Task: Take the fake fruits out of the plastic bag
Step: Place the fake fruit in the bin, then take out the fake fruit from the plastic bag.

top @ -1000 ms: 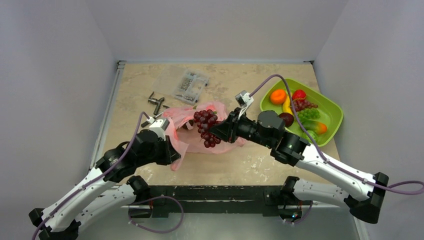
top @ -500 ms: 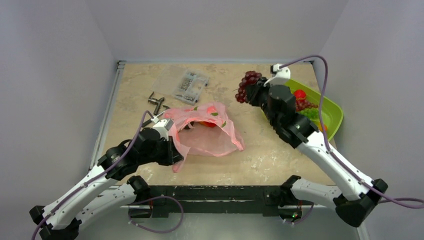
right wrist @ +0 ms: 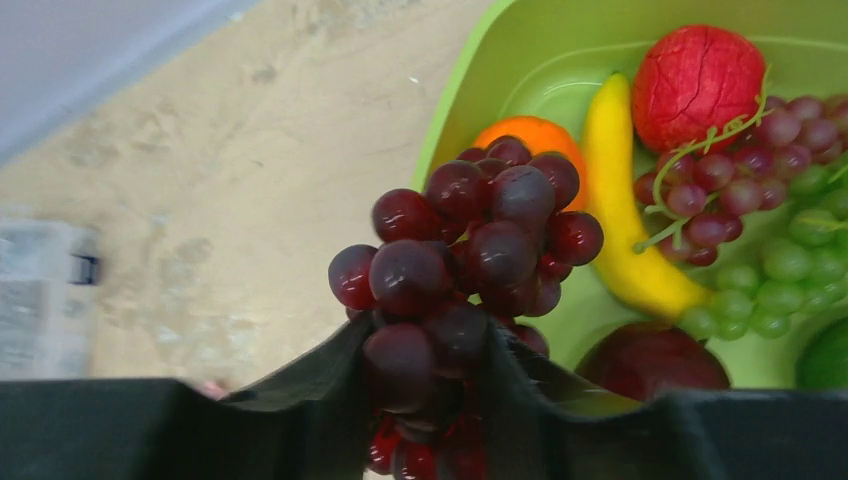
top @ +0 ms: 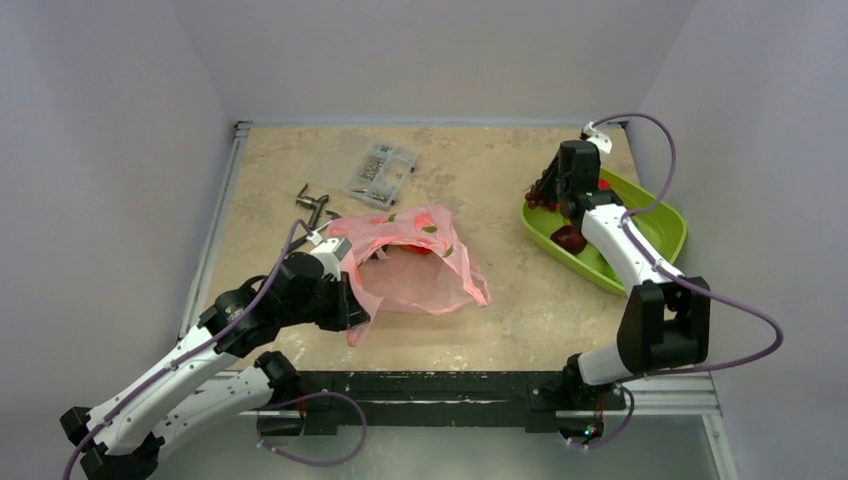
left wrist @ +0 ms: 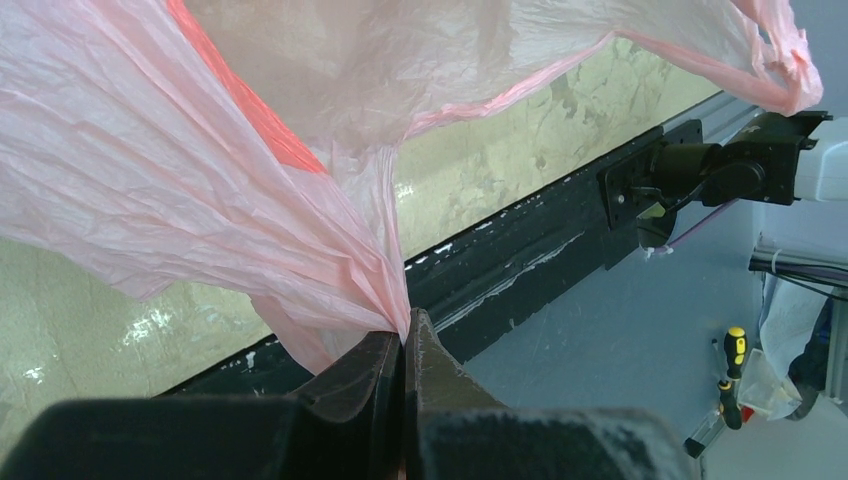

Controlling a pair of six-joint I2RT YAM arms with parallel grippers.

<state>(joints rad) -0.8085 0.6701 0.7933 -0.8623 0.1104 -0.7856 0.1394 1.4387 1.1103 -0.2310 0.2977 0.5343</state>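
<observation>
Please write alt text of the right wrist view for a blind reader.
The right pincer grips a dark purple grape bunch by the rim of a lime-green tray holding an orange, a banana, a red strawberry and other grapes.

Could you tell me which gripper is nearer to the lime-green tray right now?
Right. The right gripper hangs over the left end of the lime-green tray, holding a purple grape bunch; the left gripper is across the table, pinching the pink plastic bag.

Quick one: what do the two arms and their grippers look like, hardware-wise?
Left arm and right arm: white link shells, black joint housings, black bases. A purple cable loops along each up to the wrist. Left gripper and right gripper: matte black, two tapered fingers. No markings legible.
</observation>
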